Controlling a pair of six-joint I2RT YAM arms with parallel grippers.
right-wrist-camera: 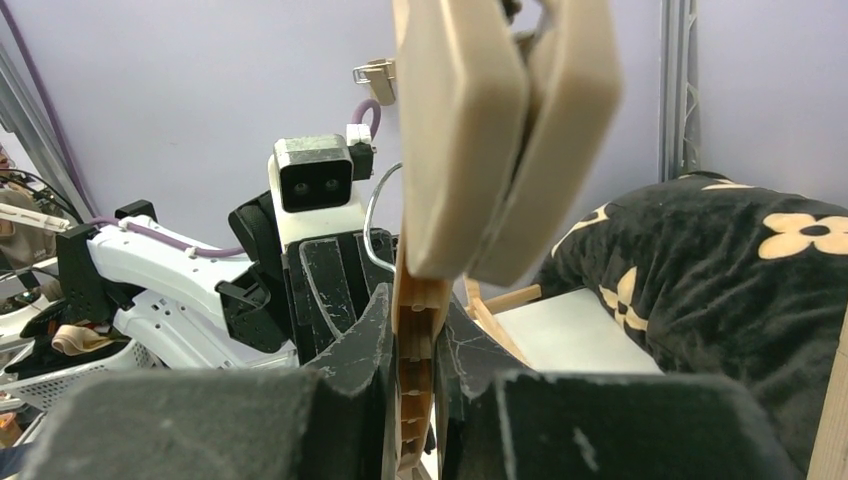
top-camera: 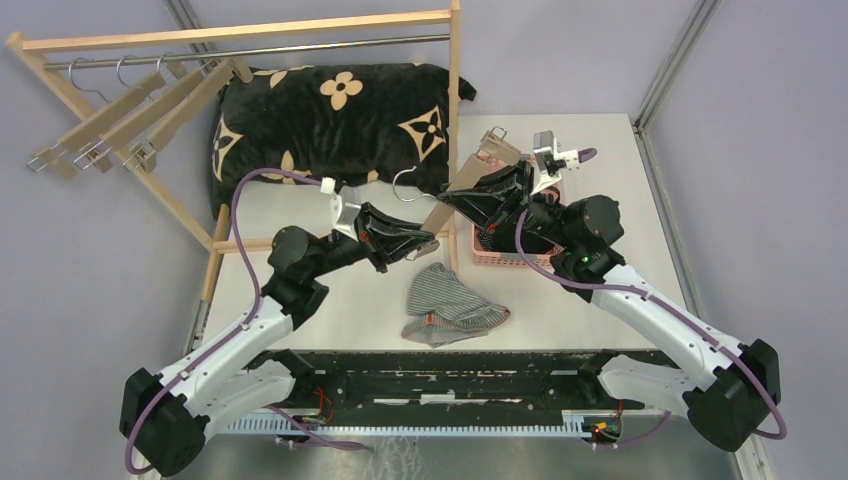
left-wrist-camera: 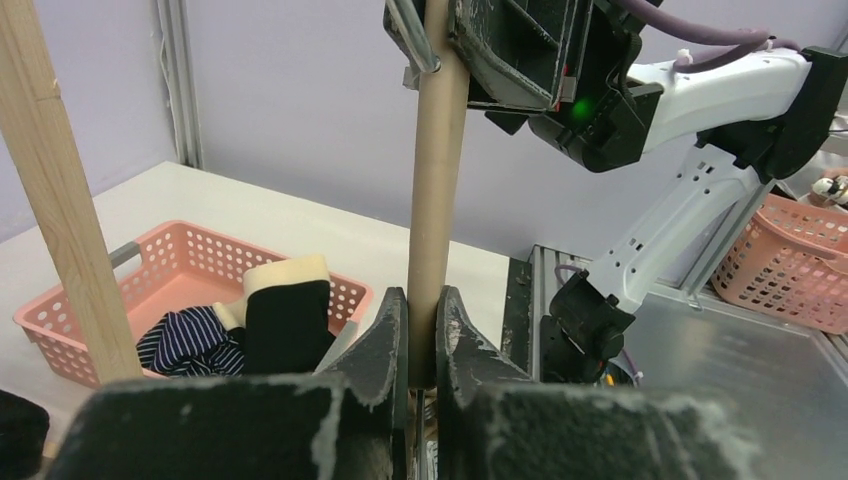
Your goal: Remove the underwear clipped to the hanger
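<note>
Lying crumpled on the table (top-camera: pixel 340 300) just below the left jaws: the grey pinstriped shorts (top-camera: pixel 452 302), seemingly free of the hanger (top-camera: pixel 497 150), though hard to tell from above whether a corner clings on near its lower end. Resting beyond the left jaws and to their right, in the pink basket (left-wrist-camera: pixel 200 250): the navy striped shorts (left-wrist-camera: pixel 185 340) and the black shorts (left-wrist-camera: pixel 285 325). Probably the last pair, then, with only the release to confirm.

Held up off the table between both arms, tilted, with the left gripper (left-wrist-camera: pixel 420 300) shut tight on the lower end of the bar and the right gripper (right-wrist-camera: pixel 415 310) closed narrowly on the wood just under the clip (right-wrist-camera: pixel 500 130).

To do this step well: pinch squarely with the left jaws, so as not to slide off the smooth bar. Brace with the right jaws rather than pull, to avoid twisting the wood between two grips. Lift a little, straight up from the cloth, and watch for fabric rising with it; if none rises, count the pair as off. Steer clear of the rack post (left-wrist-camera: pixel 65 200) just right of the left jaws, and of the flowered cushion (right-wrist-camera: pixel 700 290) behind and to the left of the right jaws. Leave alone the bare hangers (top-camera: pixel 120 120), well apart from both jaws.
</note>
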